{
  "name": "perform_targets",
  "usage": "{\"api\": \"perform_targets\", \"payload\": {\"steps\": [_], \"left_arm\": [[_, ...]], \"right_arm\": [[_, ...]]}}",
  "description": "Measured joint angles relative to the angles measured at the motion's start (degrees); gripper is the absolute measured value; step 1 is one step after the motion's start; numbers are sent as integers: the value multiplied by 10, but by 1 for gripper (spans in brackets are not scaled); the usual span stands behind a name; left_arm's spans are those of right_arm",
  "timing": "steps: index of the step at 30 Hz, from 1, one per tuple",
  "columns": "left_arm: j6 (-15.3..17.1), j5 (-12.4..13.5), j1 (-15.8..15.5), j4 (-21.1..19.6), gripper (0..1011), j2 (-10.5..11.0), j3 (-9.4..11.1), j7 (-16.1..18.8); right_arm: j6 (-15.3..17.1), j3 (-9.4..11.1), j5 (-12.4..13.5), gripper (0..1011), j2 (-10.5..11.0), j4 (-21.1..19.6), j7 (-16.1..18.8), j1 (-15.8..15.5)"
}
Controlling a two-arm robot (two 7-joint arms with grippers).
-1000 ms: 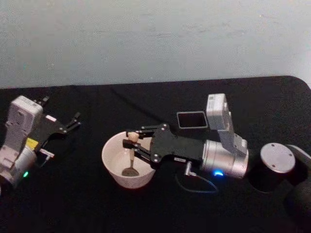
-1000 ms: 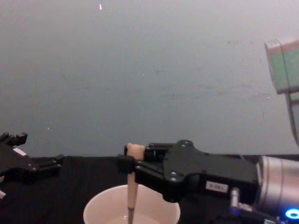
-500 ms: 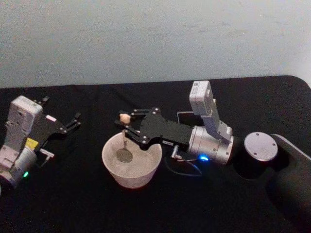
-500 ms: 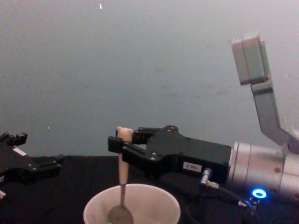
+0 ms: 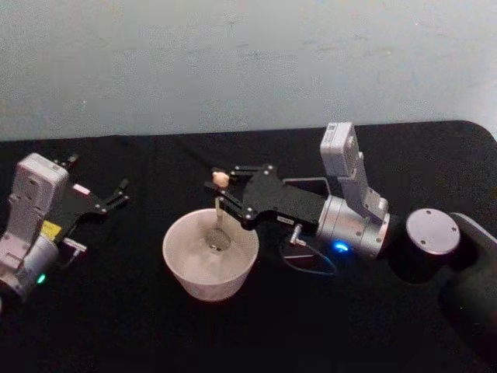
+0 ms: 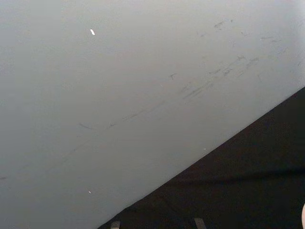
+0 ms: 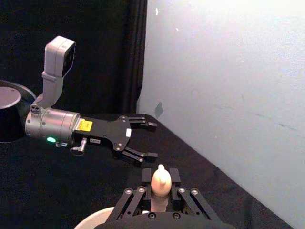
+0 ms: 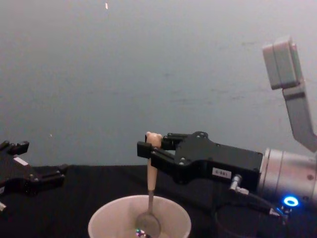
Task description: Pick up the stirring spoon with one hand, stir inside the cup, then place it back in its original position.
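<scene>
My right gripper [image 5: 224, 193] [image 8: 148, 151] [image 7: 160, 191] is shut on the beige handle of the stirring spoon [image 5: 218, 211] [image 8: 150, 181], just below its knob [image 7: 160, 179]. The spoon hangs nearly upright, and its metal bowl [image 8: 148, 224] sits low inside the cream cup [image 5: 189, 266] [image 8: 101, 225]. The cup stands on the black table at centre. The dark grey square holder [image 5: 309, 182] stands behind my right arm, mostly hidden by it. At the table's left side my left gripper [image 5: 120, 192] [image 8: 60, 171] [image 7: 145, 140] is parked and open.
A black cloth covers the table [image 5: 124, 326], with a pale wall [image 5: 233, 62] behind it. My right arm's round joint is at the right. A cable [image 5: 311, 268] hangs in a loop from my right wrist, above the cloth just right of the cup.
My right gripper has carried the spoon from the cup's left side toward its right side over the last half second. The left arm has not moved.
</scene>
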Motion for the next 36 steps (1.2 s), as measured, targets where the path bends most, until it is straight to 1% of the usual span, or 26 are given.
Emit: {"api": "perform_targets", "payload": {"steps": [8,15,19,23,25,28,29,35,36], "left_arm": [[0,0,0,0,1001,0,0,0],[0,0,0,0,1001,0,0,0],[0,0,0,0,1001,0,0,0],[0,0,0,0,1001,0,0,0],[0,0,0,0,1001,0,0,0],[0,0,0,0,1001,0,0,0],[0,0,0,0,1001,0,0,0],[0,0,0,0,1001,0,0,0],[0,0,0,0,1001,0,0,0]], "right_arm": [[4,4,5,213,2,-8,4,-4],[14,9,16,212,11,-26,13,-5],[27,14,30,212,21,-43,20,-6],[37,28,55,212,36,-72,26,-10],[38,34,66,212,43,-87,27,-13],[38,40,76,213,50,-101,28,-15],[37,45,82,213,56,-110,27,-17],[31,62,94,212,75,-134,19,-23],[29,68,97,212,81,-141,15,-25]]}}
